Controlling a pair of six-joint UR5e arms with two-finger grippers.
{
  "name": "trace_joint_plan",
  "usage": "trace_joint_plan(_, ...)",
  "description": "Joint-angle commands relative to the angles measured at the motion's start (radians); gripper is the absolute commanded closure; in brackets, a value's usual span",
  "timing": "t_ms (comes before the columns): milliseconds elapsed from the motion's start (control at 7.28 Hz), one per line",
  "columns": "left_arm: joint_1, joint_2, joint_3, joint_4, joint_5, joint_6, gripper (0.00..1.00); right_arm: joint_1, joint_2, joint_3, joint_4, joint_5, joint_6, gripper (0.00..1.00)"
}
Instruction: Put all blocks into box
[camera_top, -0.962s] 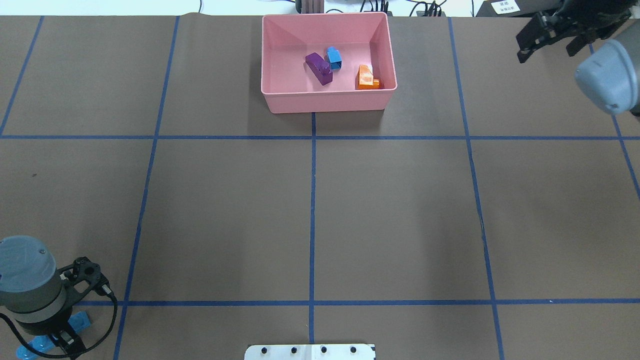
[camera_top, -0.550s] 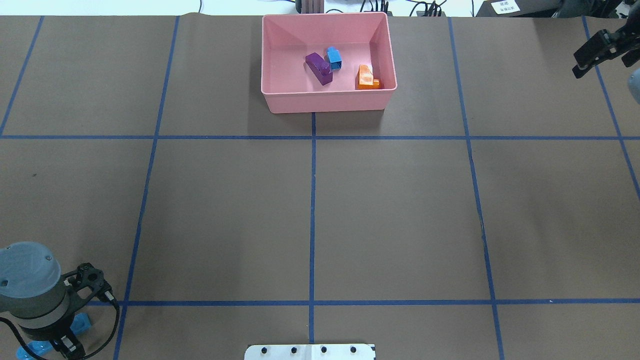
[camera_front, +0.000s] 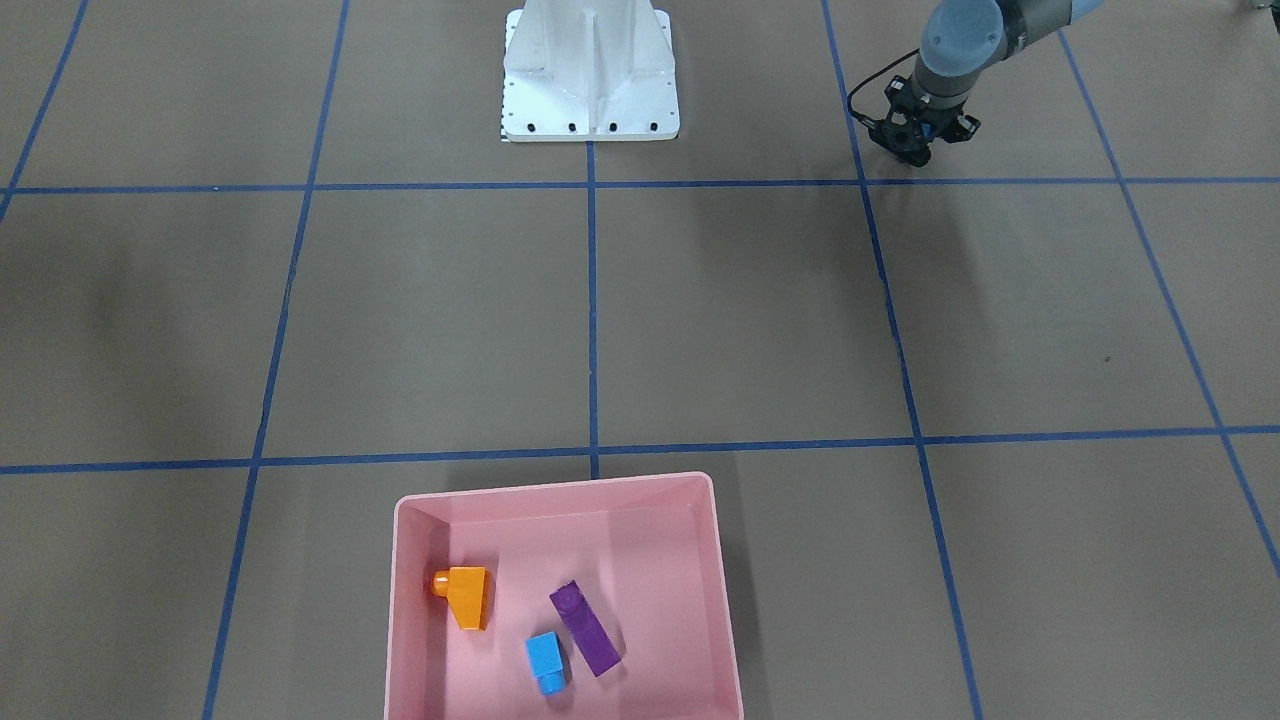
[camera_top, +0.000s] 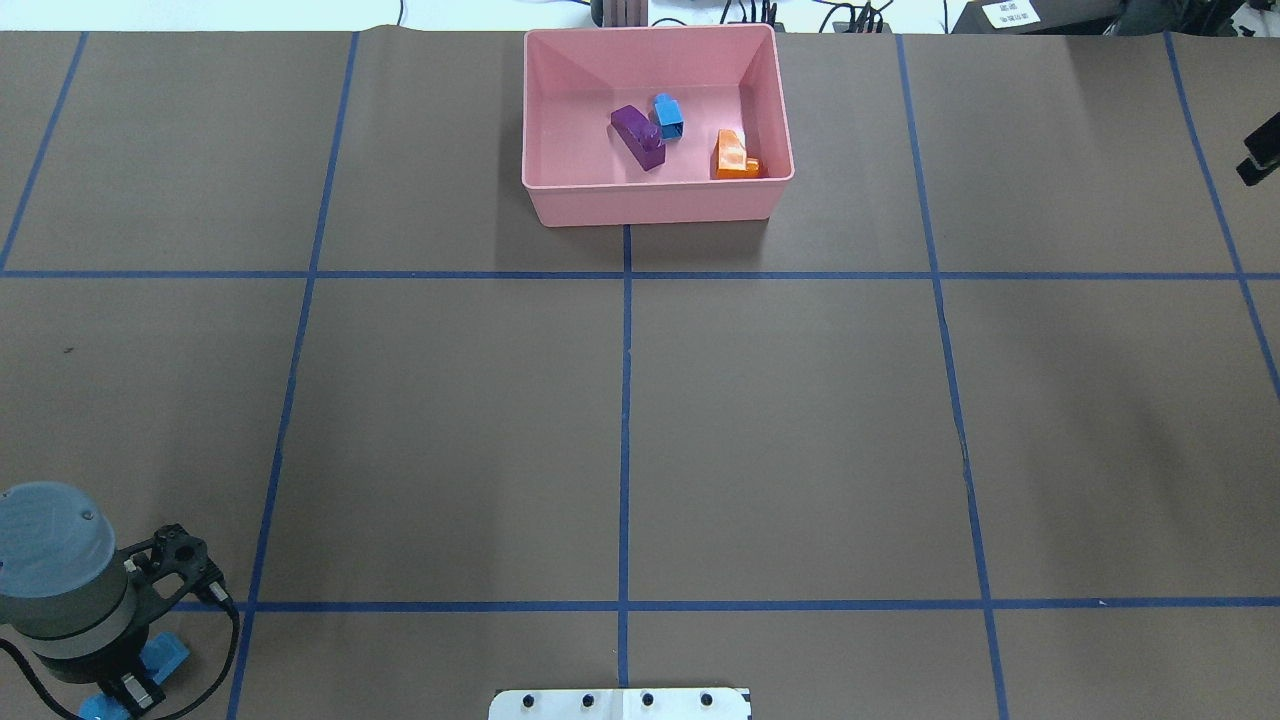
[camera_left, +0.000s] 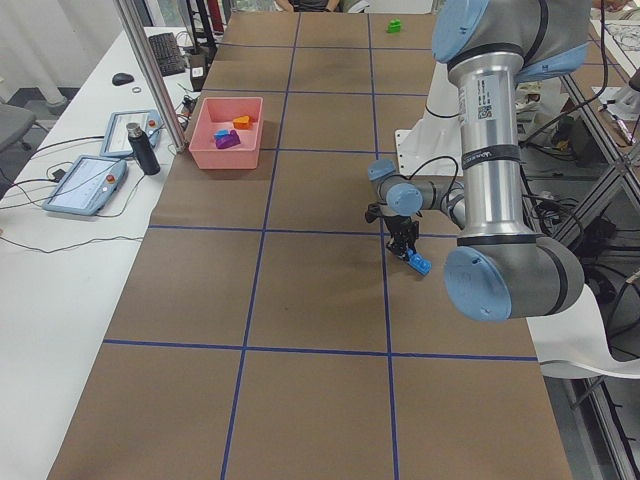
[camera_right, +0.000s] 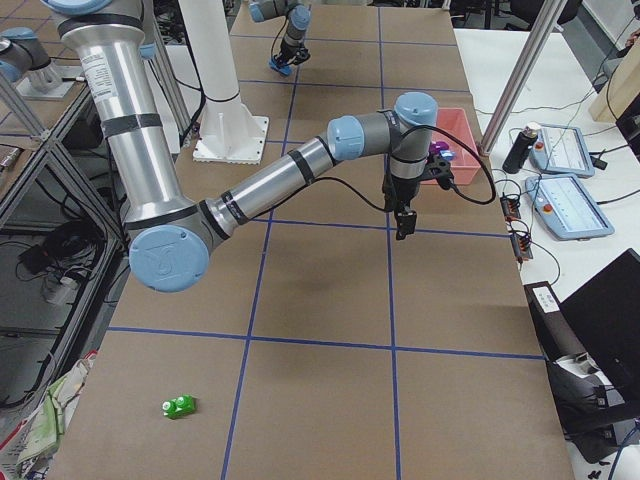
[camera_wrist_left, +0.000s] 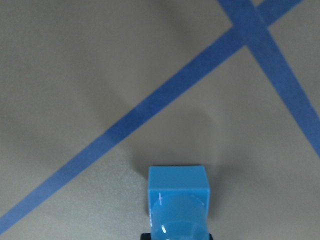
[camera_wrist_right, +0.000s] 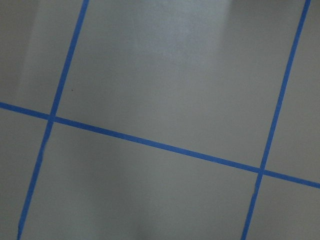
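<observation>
Two dark tips of the left pincer (camera_left: 406, 250) are seen at the bottom edge of the left wrist view, pressed close against either flank of the long blue block (camera_wrist_left: 177, 200). The pincer is therefore judged to be pinching that block at one end, narrowed to the block's width. The rest of the block sticks out ahead of the tips, low over the brown desk (camera_top: 800, 420) beside a crossing of blue tape lines. Whether the block is lifted clear or rests on the desk cannot be told. The grip across the narrow sides is taken to be chosen because the smooth flanks give flat purchase, while the studded top is left free. The block is held near the robot's own edge of the desk, well apart from the pink box (camera_top: 655, 200) set at the far edge, so a long carry is called for. Inside the box the purple block (camera_top: 638, 137), the light-blue cube (camera_top: 668, 115) and the orange sloped block (camera_top: 733, 155) are already lying, the first two just beside each other. The right pincer (camera_right: 403, 222) is hung over bare desk far to the right of the box. Nothing is shown beneath it by its wrist camera, and it is spread fully open. The green block (camera_right: 180, 405) is left on the desk toward the robot's right end, well apart from everything else.
</observation>
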Motion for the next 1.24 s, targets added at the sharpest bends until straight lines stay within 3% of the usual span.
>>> trace_joint_plan(0,-0.029,0.019,-0.125,0.041,-0.009,-0.005,1.0,0.041,-0.066,-0.001,-0.002,0.0,-0.128,0.0)
trace_joint_plan(275,-0.13,-0.024,-0.236,0.133,-0.033,-0.02,1.0,0.088,-0.187,-0.002,0.012,0.002,-0.274,0.0)
trace_joint_plan(550,-0.394,-0.228,-0.157,0.191,-0.194,-0.019,1.0,0.133,-0.308,0.01,0.015,0.011,-0.369,0.0)
trace_joint_plan(824,-0.577,-0.492,-0.054,0.336,-0.283,-0.019,1.0,0.132,-0.409,0.002,0.014,-0.004,-0.383,0.0)
trace_joint_plan(962,-0.665,-0.591,0.021,0.363,-0.391,-0.019,1.0,0.132,-0.464,0.001,0.015,-0.003,-0.386,0.0)
trace_joint_plan(1099,-0.713,-0.652,0.073,0.355,-0.429,-0.032,1.0,0.132,-0.518,-0.011,0.015,-0.003,-0.432,0.0)
